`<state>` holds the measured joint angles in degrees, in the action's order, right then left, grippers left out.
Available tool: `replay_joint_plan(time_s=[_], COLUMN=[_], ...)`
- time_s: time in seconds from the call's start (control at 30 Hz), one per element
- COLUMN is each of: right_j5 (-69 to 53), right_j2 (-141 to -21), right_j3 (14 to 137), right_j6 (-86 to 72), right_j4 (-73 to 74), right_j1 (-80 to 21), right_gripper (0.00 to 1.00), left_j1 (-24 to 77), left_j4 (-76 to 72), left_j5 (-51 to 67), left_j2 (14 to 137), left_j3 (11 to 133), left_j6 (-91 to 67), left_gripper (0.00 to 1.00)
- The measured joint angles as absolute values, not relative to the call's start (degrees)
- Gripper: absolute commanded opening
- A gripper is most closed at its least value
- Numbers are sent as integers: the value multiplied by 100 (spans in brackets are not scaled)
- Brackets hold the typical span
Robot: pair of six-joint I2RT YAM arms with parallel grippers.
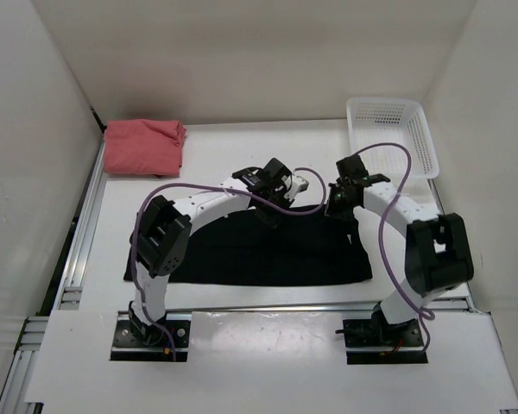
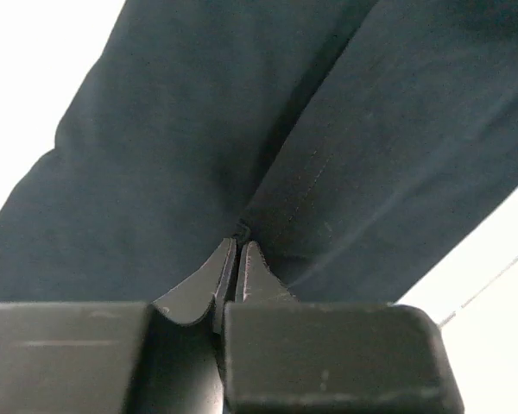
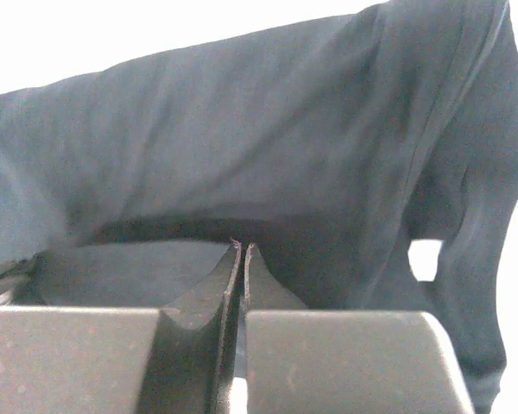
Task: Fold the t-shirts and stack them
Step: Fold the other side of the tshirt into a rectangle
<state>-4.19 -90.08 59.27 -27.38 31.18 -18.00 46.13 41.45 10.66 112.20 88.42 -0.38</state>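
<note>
Top view: overhead, facing down on bench (image 1: 224, 155). Wrist views: close behind left tool (image 2: 239, 252), right tool (image 3: 242, 250); all share black t-shirt (image 1: 268, 254).

Black t-shirt (image 1: 276, 254), salmon pink t-shirt (image 1: 142, 147), white basket (image 1: 387, 102)

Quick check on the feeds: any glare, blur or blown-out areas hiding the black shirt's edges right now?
Top view: sharp and evenly lit, but the black t-shirt reads as one flat dark patch, its folds barely visible. Left wrist view: the cloth fills the frame, slightly soft, and the background corners are blown out white. Right wrist view: the background is overexposed, but the creases are readable.
</note>
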Motion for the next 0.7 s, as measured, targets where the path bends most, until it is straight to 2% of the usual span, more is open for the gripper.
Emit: replay_joint_plan(time_s=[0.2,0.47,0.57,0.6,0.63,0.67,0.7], right_j5=[-364,-126,-54,-36,-32,-34,-27], right_j2=[-9784,-9815,-9813,-9813,-9813,-9813,-9813], right_j3=[6407,6396,6396,6396,6396,6396,6396], right_j6=[-2598,-2626,-2648,-2655,-2650,-2672,-2674], right_j4=[3037,3044,3030,3022,3015,3004,3000], right_j1=[-1640,-1378,-1330,-1330,-1328,-1328,-1328], right_gripper=[0,0,0,4,27,38,45], left_j1=[4547,4584,4587,4587,4587,4587,4587], left_j4=[4150,4010,3951,3931,3913,3896,3898], left_j5=[714,121,-19,-67,-117,-163,-233], left_j2=[11699,12239,12258,12258,12261,12258,12258], left_j3=[9061,9671,9819,9854,9874,9880,9885], left_j6=[-40,-40,-40,-40,-38,-16,1], left_gripper=[10,10,14,15,25,34,55])
